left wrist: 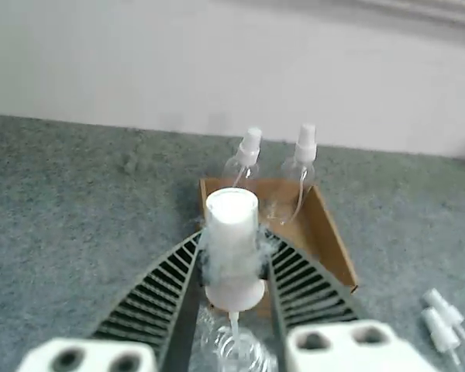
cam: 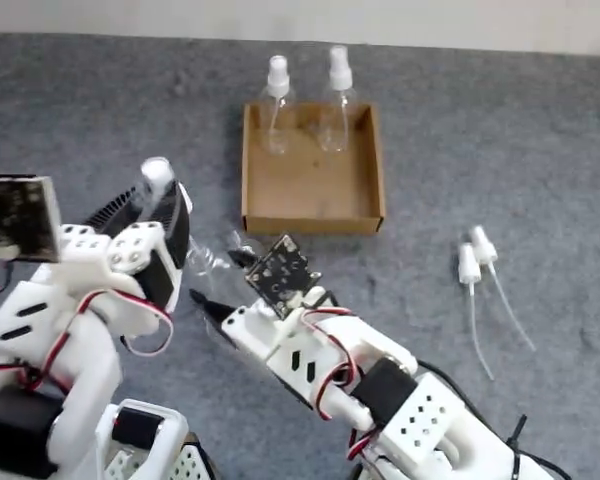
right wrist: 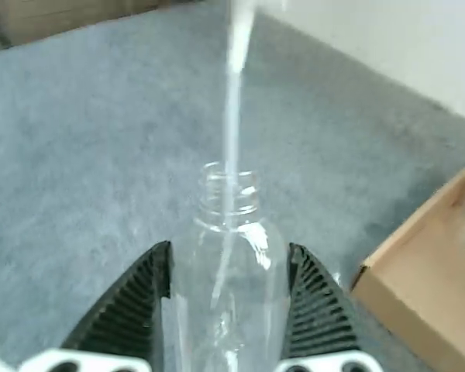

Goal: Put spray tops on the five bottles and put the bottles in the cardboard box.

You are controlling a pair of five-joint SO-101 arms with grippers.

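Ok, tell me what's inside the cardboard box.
Two clear bottles with spray tops stand along the far wall of the cardboard box. Its near wall hides the floor strip just behind it.

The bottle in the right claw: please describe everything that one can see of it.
The bottle is clear, plastic as it looks, with a round body, sloping shoulders and a threaded neck, open, no top on it yet. The right claw grips its body from both sides. A thin white tube of the spray top, which the left claw holds, runs through the neck into the bottle. The cardboard box lies beside it, apart.
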